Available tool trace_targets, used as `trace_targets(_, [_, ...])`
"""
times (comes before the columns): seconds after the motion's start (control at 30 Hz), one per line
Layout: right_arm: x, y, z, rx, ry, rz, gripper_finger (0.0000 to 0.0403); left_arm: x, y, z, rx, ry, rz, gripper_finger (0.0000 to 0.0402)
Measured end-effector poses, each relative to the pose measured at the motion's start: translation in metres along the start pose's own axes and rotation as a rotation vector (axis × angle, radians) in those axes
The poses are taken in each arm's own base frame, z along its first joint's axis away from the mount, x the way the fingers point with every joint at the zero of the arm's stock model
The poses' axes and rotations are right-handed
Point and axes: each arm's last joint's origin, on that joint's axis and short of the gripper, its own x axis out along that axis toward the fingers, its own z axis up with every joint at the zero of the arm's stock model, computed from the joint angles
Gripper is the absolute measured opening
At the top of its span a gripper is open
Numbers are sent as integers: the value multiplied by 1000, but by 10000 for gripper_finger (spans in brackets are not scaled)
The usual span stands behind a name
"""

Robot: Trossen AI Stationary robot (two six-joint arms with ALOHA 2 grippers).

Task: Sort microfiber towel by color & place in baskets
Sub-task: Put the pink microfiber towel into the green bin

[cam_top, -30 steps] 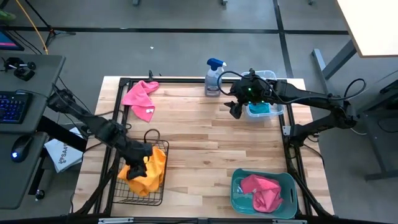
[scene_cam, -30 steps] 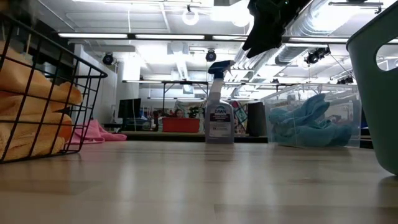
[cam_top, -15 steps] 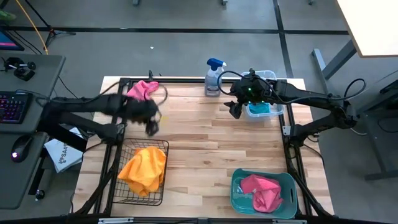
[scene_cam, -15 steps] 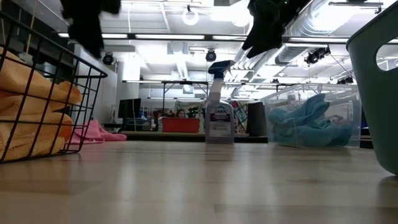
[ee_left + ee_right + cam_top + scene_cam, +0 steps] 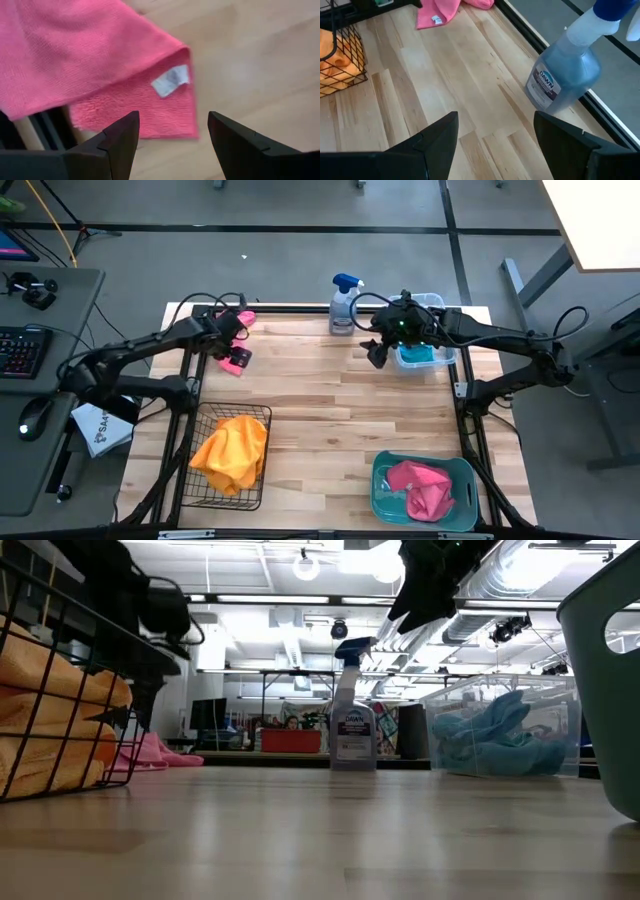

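A pink towel (image 5: 238, 361) lies crumpled on the table at the far left; it also shows in the left wrist view (image 5: 90, 55), one corner with a white tag (image 5: 170, 80). My left gripper (image 5: 230, 343) (image 5: 170, 137) is open just above that corner, a finger on either side of it. My right gripper (image 5: 378, 353) (image 5: 492, 140) hangs open and empty beside the clear tub (image 5: 432, 303), which holds turquoise towels (image 5: 418, 356). An orange towel (image 5: 232, 450) lies in the black wire basket (image 5: 190, 480). A pink towel (image 5: 420, 485) lies in the teal basket (image 5: 380, 498).
A spray bottle (image 5: 343, 305) (image 5: 562, 75) stands at the far edge, just left of the clear tub. The table's middle (image 5: 320, 410) is bare wood. A black frame rail (image 5: 300, 308) runs along the far edge.
My left gripper has gone from above the wire basket toward the table's far edge, to above the pink towel at the far left. The orange towel has stayed in the basket. My right arm has kept still.
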Motion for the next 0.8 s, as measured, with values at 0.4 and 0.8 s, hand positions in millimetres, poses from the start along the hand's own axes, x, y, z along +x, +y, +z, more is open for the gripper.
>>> trace_targets(0.4, [0, 0, 2, 32, -28, -19, 256, 46, 15, 22, 43, 67, 240, 225])
trace_targets(0.8, [-1, 5, 1, 80, -16, -6, 256, 76, 16, 32, 95, 103, 318, 204])
